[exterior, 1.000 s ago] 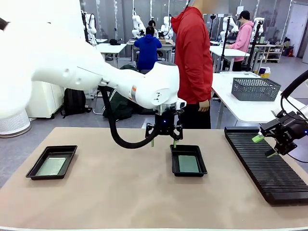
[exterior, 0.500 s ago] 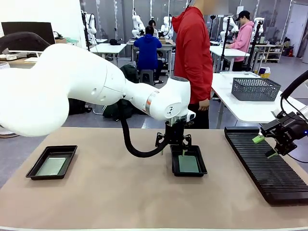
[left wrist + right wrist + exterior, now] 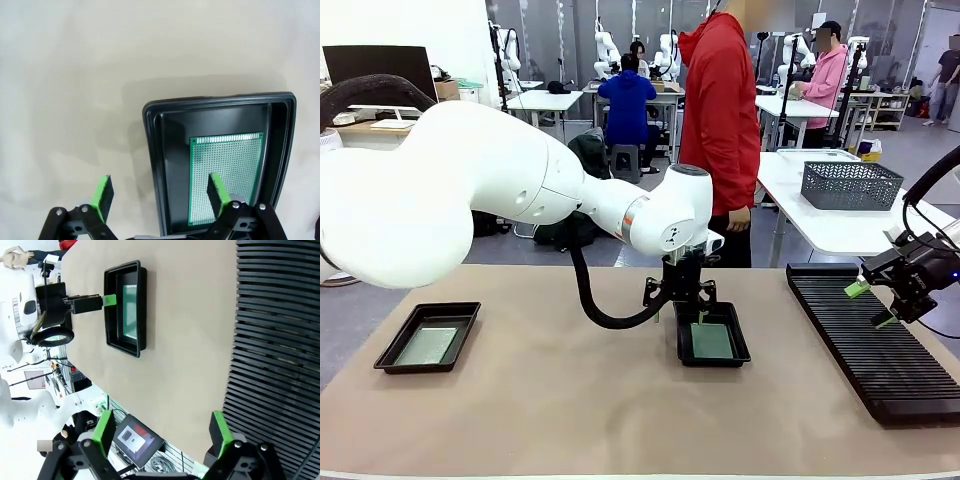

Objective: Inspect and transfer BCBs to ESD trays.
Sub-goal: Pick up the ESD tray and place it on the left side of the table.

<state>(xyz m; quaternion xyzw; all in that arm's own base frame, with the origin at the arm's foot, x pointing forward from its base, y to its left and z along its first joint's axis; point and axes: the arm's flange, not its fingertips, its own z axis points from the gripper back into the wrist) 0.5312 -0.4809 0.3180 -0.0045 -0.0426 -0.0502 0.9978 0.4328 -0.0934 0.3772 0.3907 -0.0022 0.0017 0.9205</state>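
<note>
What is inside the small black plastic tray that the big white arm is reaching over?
The shallow black plastic tray holds one thin, flat green perforated board lying on its floor. The left gripper hangs open above it, one green finger covering part of the board's near end.

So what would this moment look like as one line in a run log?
left gripper: open, straddling middle tray rim | right gripper: open, above rack | boards: one in each tray

Tan matte tabletop [image 3: 570,410]: two shallow black plastic trays [image 3: 428,337] [image 3: 711,334] lower left and centre, long black ribbed rack [image 3: 870,340] right.
</note>
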